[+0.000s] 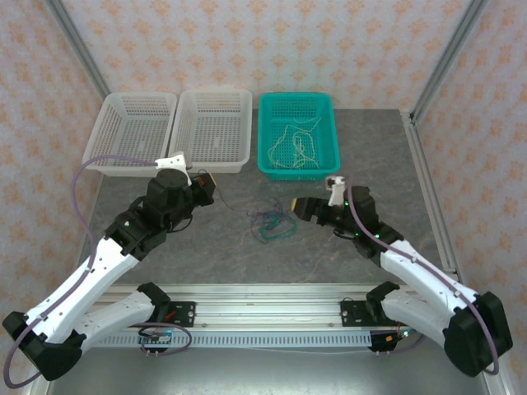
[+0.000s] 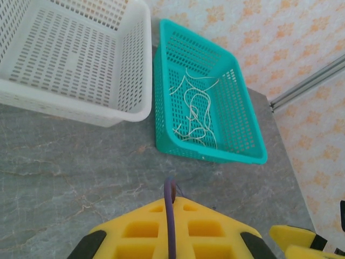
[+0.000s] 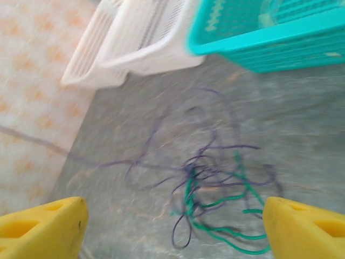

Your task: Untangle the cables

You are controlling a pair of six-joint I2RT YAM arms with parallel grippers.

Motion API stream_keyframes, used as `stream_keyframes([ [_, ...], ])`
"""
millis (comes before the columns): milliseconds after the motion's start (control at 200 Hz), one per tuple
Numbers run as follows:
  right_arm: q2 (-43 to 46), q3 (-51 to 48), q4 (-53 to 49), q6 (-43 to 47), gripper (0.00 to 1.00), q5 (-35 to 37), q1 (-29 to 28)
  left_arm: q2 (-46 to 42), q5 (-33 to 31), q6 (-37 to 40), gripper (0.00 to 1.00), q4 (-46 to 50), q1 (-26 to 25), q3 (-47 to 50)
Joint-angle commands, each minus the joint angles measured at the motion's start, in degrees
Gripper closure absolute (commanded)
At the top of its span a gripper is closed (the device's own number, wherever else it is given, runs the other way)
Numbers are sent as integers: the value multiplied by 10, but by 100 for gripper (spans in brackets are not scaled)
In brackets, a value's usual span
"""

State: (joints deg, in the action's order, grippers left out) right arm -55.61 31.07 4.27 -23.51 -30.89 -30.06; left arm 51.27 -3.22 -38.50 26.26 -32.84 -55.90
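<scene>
left pincer (image 2: 171, 226) clamps a thin dark purple wire (image 2: 170, 190), its end hidden; right pincer (image 3: 175, 211) gapes wide over the blurred purple-green wire tangle (image 3: 215, 183) on the grey worktop (image 3: 302, 108).

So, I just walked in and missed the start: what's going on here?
The left gripper is shut on a purple cable, a strand leading out of the purple-and-green tangle on the table. The right gripper is open, facing that tangle. Cream cables lie in the teal basket; the tangle is not yet undone.
</scene>
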Motion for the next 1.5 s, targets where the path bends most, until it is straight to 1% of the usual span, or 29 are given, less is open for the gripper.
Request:
stream_keyframes([
  [0, -49, 18, 38, 51, 16, -21, -34, -9, -2, 2, 100, -3, 7, 1],
  [85, -101, 40, 37, 67, 16, -17, -63, -14, -10, 1, 100, 7, 7, 0],
  [140, -137, 58, 24, 87, 17, 2, -84, -17, -15, 1, 100, 11, 6, 1],
  [305, -244, 112, 6, 114, 16, 104, -136, -21, -21, 0, 100, 8, 7, 7],
  [410, -309, 146, 15, 103, 16, 165, -159, -21, -22, 0, 100, 11, 6, 6],
  [510, -366, 165, 30, 86, 20, 237, -170, -24, -26, 2, 100, 17, 6, 6],
  [571, -394, 171, 32, 79, 28, 276, -170, -28, -31, 4, 100, 25, 6, 3],
  [606, -404, 171, 34, 78, 38, 291, -170, -31, -36, 7, 100, 31, 7, 1],
  [656, -417, 171, 32, 83, 50, 290, -170, -38, -48, 13, 100, 40, 6, -1],
  [746, -411, 162, 24, 78, 66, 285, -170, -56, -95, 23, 100, 60, 6, -1],
  [826, -392, 130, 31, 65, 78, 308, -166, -74, -145, 33, 100, 78, 10, 1],
  [876, -381, 114, 22, 51, 83, 313, -153, -80, -170, 44, 100, 91, 16, -1],
  [916, -371, 105, 5, 30, 85, 312, -137, -80, -184, 50, 100, 108, 24, -8],
  [1026, -339, 67, -31, -38, 87, 306, -80, -72, -207, 68, 100, 145, 57, -31],
  [1101, -310, 42, -59, -74, 86, 310, -34, -65, -208, 76, 100, 159, 93, -39],
  [1166, -285, 30, -89, -99, 82, 320, 5, -62, -180, 76, 100, 160, 133, -43],
  [1231, -260, 25, -123, -120, 82, 333, 43, -64, -118, 93, 100, 144, 172, -39],
  [1296, -238, 26, -149, -141, 82, 341, 77, -65, -87, 87, 100, 136, 198, -36],
  [1391, -208, 25, -172, -167, 82, 346, 121, -63, -61, 82, 100, 137, 222, -36],
  [1491, -181, 36, -208, -191, 80, 382, 139, -66, -44, 82, 100, 131, 228, -32],
])
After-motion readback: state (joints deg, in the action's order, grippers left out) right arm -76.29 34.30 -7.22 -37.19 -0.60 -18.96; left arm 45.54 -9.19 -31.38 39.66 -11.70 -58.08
